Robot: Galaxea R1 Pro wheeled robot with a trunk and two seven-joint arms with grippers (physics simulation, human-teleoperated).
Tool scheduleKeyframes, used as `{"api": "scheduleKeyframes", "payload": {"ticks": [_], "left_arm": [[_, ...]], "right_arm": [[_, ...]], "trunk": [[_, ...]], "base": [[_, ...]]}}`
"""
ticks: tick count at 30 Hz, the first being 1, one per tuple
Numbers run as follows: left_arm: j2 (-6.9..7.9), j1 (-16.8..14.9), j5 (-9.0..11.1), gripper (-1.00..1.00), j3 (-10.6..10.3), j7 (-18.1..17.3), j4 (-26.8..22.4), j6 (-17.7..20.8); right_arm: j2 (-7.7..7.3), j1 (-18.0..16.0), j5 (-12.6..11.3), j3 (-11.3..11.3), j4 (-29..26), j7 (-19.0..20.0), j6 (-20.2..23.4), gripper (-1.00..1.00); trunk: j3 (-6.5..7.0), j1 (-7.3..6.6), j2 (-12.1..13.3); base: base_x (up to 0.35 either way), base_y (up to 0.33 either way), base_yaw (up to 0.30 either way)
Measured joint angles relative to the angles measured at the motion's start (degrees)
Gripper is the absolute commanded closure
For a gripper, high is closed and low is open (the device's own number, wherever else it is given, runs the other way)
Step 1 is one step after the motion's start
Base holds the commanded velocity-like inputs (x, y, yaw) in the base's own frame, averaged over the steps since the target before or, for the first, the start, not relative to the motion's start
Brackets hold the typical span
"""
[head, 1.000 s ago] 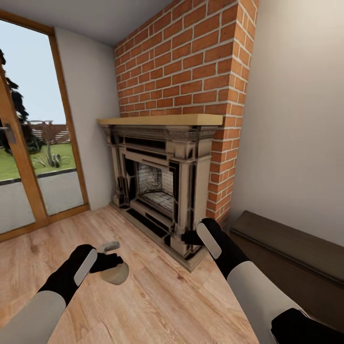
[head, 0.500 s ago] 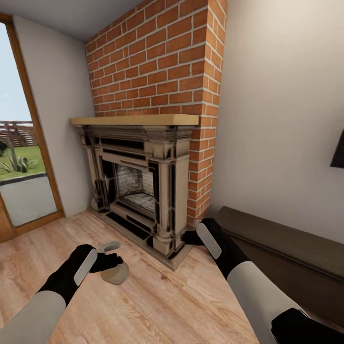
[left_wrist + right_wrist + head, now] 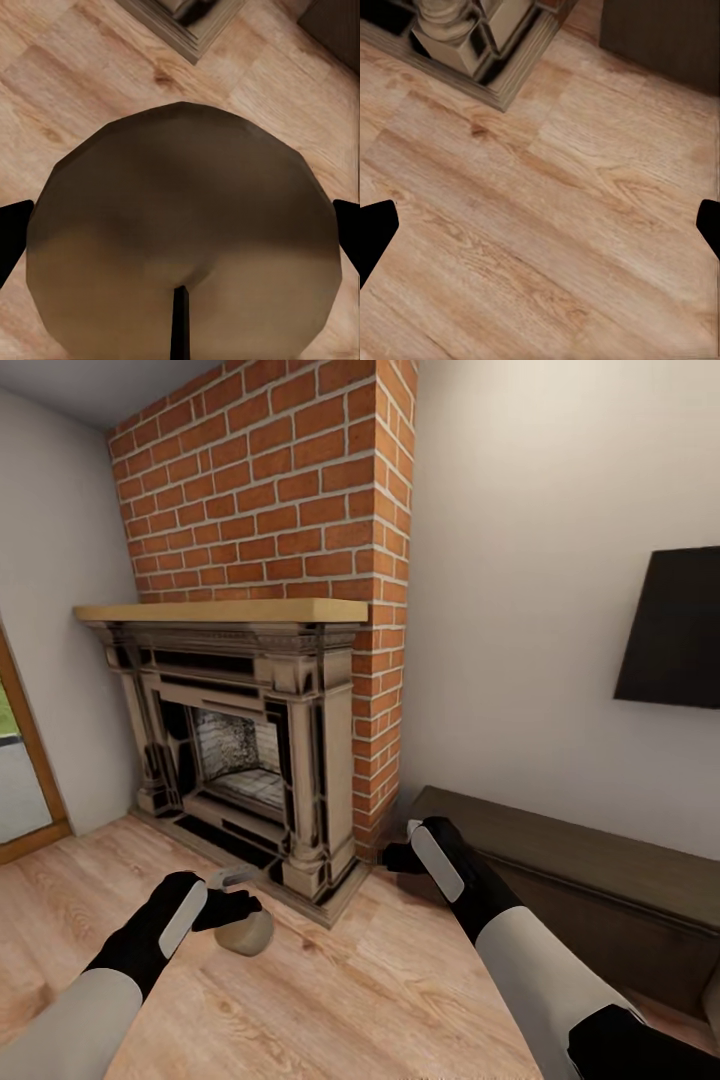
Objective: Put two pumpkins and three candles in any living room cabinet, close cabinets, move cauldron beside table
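The whole view has swung rightward: the brick fireplace [image 3: 250, 760] has slid to the left of the frame and a dark wall screen [image 3: 672, 628] now shows at upper right, arms unchanged. The cabinet [image 3: 590, 880] lies low at right, drawers closed, nearer the right gripper [image 3: 398, 856], whose fingers are apart and empty. The left gripper [image 3: 232, 908] is clamped on a candle [image 3: 246, 934], lower left.

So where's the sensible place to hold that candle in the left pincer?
Across its round side wall. The candle is a short plain cylinder, and the left pincer already has a finger on each side of it, closing on the wall rather than on the flat ends.
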Motion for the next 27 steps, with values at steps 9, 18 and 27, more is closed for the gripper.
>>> {"api": "scheduleKeyframes", "payload": {"ticks": [9, 18, 27], "left_arm": [[-0.10, 0.0, -0.4, 1.00, -0.1, 0.0, 0.0, 0.0], [-0.10, 0.0, -0.5, 1.00, -0.1, 0.1, 0.0, 0.0], [-0.26, 0.0, -0.5, 1.00, -0.1, 0.1, 0.0, 0.0]], "right_arm": [[-0.04, 0.0, 0.0, 0.0, 0.0, 0.0, 0.0, -1.00], [-0.04, 0.0, 0.1, 0.0, -0.1, 0.0, 0.0, -1.00], [-0.03, 0.0, 0.1, 0.0, -0.1, 0.0, 0.0, -1.00]], "trunk": [[0.00, 0.00, 0.0], [0.00, 0.00, 0.0], [-0.01, 0.00, 0.0]], "base": [[0.000, -0.047, -0.284], [0.000, -0.232, -0.284], [0.000, -0.273, -0.284]]}}
